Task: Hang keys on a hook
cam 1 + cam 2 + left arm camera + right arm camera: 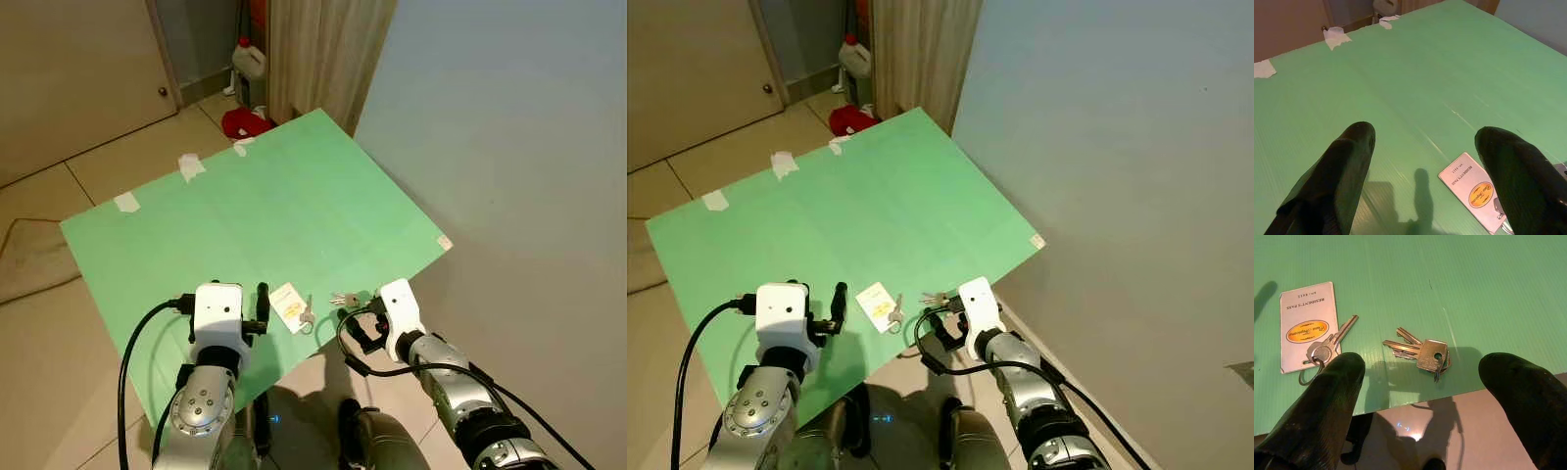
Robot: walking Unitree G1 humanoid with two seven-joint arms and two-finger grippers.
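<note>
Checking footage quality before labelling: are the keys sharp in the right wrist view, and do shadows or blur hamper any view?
Right wrist view: bunch of keys and pass card are sharp, the card's print legible; gripper shadows darken the green sheet near them. Left wrist view: fingers loom soft, close. Eye views: evenly lit, no motion blur.

A green corrugated sheet (265, 215) lies flat on a raised tabletop, taped down with white tape (190, 165) along its far edge. Near its front edge lie a bunch of keys (1420, 351) and, just beside them, a white pass card (1308, 325) with a single key (1332, 340) on a ring.
</note>
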